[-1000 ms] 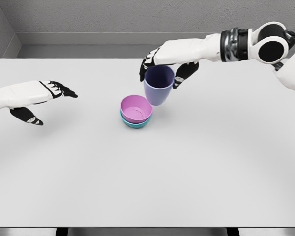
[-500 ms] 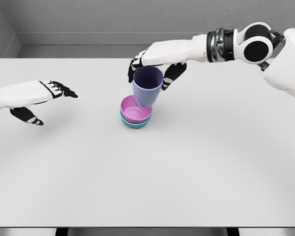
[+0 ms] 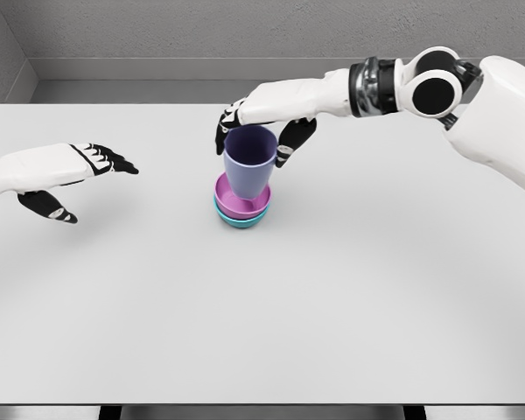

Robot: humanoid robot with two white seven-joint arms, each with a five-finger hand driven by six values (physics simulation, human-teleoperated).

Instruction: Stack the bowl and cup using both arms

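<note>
A white table (image 3: 262,306) is seen from above and slightly in front, with a grey wall behind it. Near the table's middle, a pink bowl (image 3: 258,206) is nested inside a teal bowl (image 3: 242,221), of which only the lower rim shows. A lavender cup (image 3: 248,161) is held upright directly over the pink bowl, its base at or just inside the bowl's opening — whether it touches the bowl's floor cannot be told. The cup is gripped at its rim by the right hand (image 3: 255,127), whose white arm reaches in from the upper right; dark fingers are curled around both sides of the rim. The left hand (image 3: 74,171) is held well apart at the table's left side, fingers spread and holding nothing. The step in hand appears to be the placing of the cup into the stacked bowls, and the task looks nearly complete. For the next move, the cup would need to be lowered straight until its base is seated, then the fingers opened evenly and lifted clear — a sideways pull on release could tip the cup or shift the bowls.
</note>
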